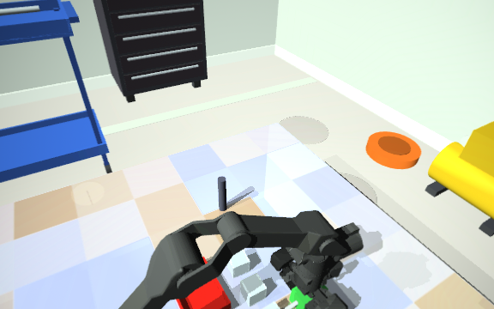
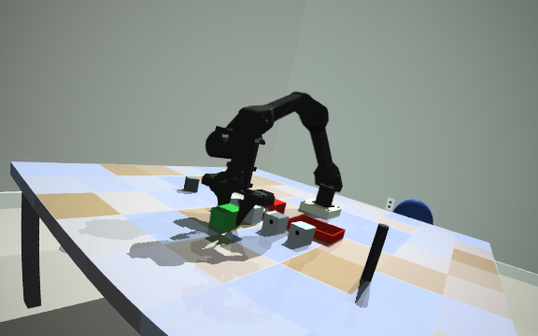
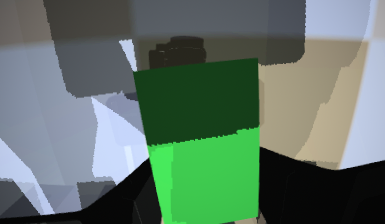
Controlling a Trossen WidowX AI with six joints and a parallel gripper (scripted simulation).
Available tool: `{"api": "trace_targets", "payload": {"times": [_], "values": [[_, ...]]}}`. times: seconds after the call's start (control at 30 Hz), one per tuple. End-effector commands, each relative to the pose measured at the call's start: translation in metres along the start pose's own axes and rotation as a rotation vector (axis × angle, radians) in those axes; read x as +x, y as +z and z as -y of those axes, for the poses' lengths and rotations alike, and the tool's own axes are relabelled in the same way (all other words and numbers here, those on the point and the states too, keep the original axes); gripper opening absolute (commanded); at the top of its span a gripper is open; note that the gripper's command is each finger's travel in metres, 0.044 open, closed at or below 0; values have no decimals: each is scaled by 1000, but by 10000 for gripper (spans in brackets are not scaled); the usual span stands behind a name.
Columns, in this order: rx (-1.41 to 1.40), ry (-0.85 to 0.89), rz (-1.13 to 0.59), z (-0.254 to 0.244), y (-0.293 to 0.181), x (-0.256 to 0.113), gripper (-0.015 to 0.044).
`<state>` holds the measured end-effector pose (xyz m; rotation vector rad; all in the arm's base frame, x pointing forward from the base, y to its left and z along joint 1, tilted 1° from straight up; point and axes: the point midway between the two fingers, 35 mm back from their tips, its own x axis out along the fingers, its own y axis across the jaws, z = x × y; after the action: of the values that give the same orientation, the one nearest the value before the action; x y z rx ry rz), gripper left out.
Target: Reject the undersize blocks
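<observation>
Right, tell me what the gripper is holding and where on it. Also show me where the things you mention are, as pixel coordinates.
The gripper [image 1: 304, 293] [image 2: 233, 212] holds the green gauge [image 1: 299, 296] [image 2: 223, 217] [image 3: 208, 175] by its block-shaped body, its pale pin left free.

A workshop, with black drawer cabinet [image 1: 157, 45], blue cart [image 1: 37, 146] and yellow compressor-like machine [image 1: 470, 184]
</observation>
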<state>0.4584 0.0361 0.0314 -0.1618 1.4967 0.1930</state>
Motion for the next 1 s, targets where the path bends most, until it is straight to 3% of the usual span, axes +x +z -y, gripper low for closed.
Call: {"api": "trace_targets", "payload": {"times": [0.0, 0.97], "values": [[4, 3, 15, -1, 0, -4, 0], [4, 3, 45, -2, -7, -3, 0]]}}
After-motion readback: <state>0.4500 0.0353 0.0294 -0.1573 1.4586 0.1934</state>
